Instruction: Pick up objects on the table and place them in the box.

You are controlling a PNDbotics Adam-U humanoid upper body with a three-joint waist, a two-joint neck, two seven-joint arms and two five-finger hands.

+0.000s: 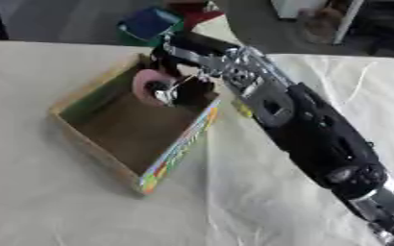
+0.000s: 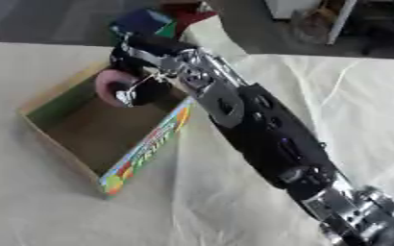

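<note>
An open cardboard box with a colourful printed rim stands on the cloth-covered table, left of centre. My right arm reaches in from the lower right, and my right hand hangs over the box's far corner. Its fingers are curled round a pink round object, held above the box's opening. Part of the pink object is hidden behind the fingers. The box's brown floor shows bare below the hand. My left hand is not in either view.
A pale cloth with folds covers the table to the right of the box. Beyond the table's far edge sit a blue object and red and green things on the floor. Furniture legs stand at the upper right.
</note>
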